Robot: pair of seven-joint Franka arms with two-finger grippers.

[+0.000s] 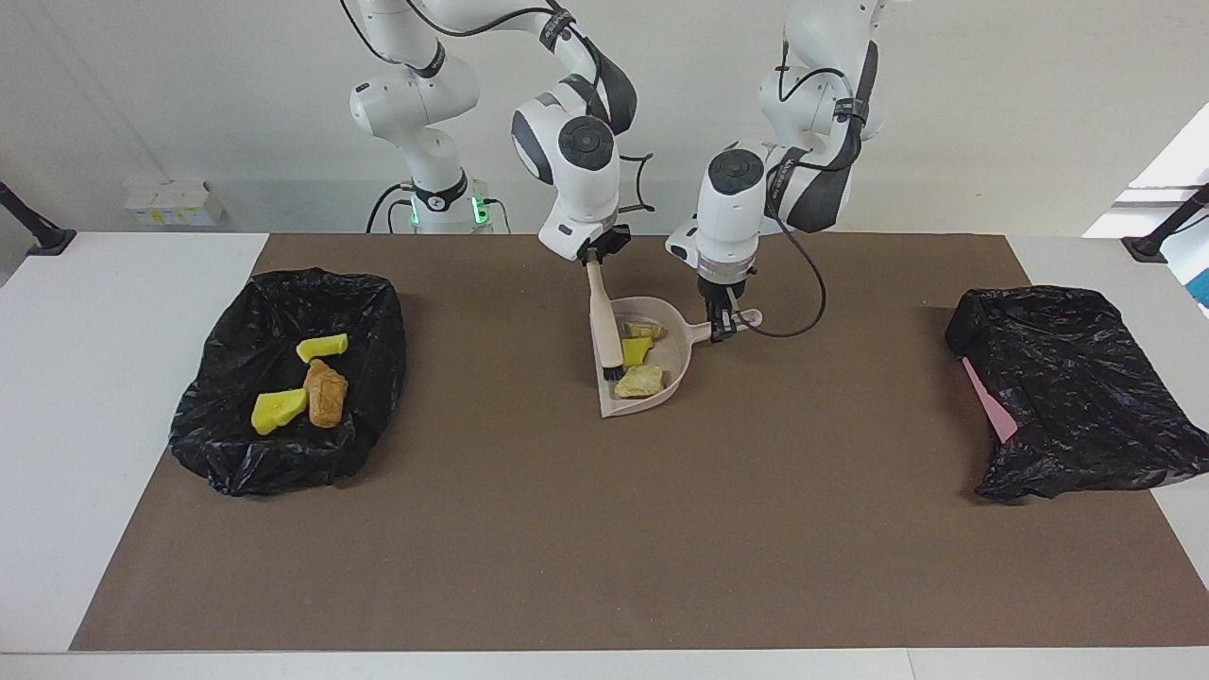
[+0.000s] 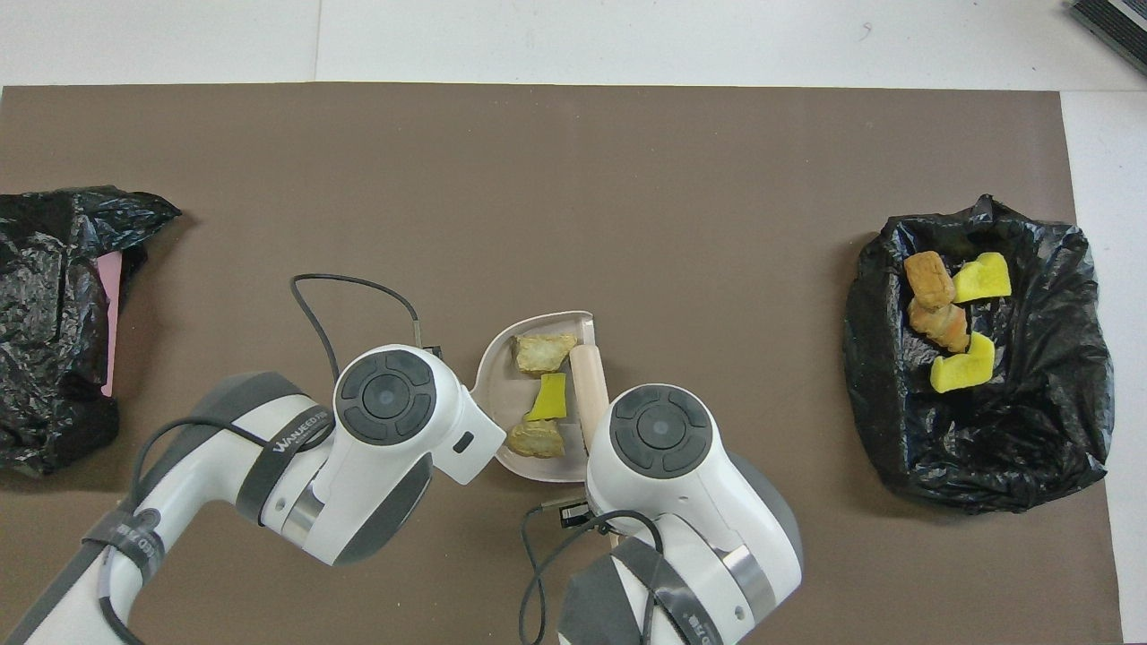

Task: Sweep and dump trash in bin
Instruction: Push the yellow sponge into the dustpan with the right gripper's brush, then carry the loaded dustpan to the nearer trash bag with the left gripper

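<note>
A beige dustpan [image 1: 644, 404] sits on the brown mat in the middle, close to the robots. It holds three trash bits [image 1: 639, 382]: two tan lumps and a yellow chunk. They also show in the overhead view [image 2: 547, 399]. My left gripper [image 1: 723, 326] is shut on the dustpan's handle. My right gripper [image 1: 597, 260] is shut on the brush [image 1: 604, 326], whose bristles rest at the pan's open edge. A black-bagged bin [image 1: 378, 331] at the right arm's end holds two yellow chunks [image 1: 321, 347] and two brown lumps [image 2: 932, 300]. In the overhead view the wrists hide both grippers.
A second black-bagged bin [image 1: 1067, 387] with a pink edge showing stands at the left arm's end of the table. A black cable [image 1: 803, 312] loops from the left wrist over the mat beside the dustpan's handle.
</note>
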